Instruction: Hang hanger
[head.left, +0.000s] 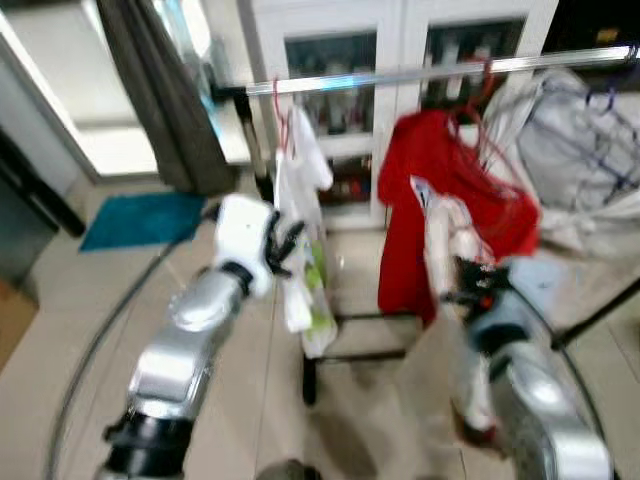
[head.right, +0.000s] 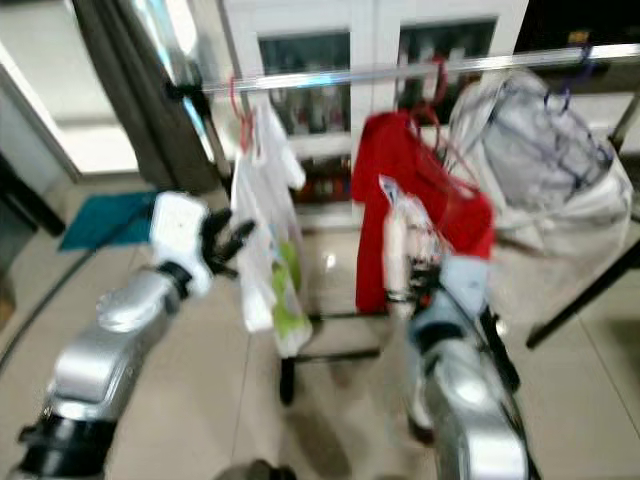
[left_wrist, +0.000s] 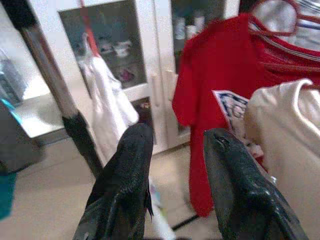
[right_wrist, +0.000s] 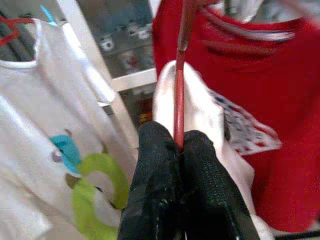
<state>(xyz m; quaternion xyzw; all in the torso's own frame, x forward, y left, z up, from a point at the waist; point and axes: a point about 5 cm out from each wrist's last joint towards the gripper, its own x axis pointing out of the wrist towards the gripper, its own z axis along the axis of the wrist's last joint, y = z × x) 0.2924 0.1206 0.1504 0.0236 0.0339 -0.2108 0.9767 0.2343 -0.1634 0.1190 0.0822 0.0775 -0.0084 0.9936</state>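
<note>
A white cabinet with glass doors fills the back wall, and just in front of it a silver clothes rail runs across the room at head height, carried on a dark upright post near its left end. A grey curtain hangs to the left of that post, with a teal mat on the pale floor below it.

Along the rail, from left to right, hang a white shirt with a green print, a red T-shirt on a red hanger, and a bundle of pale grey-white clothes at the far right. There is open rail between the white shirt and the red T-shirt, and the floor under that gap is bare apart from the rack's dark foot.

The right gripper is raised in front of the red T-shirt, its black fingers pinched tight on the stem of a thin red hanger that carries a cream garment. The hanger's top rises toward the rail, but it is not hooked over it. The cream garment hangs right against the red T-shirt.

The left gripper is held up just left of the white shirt, fingers spread apart with nothing between them.
</note>
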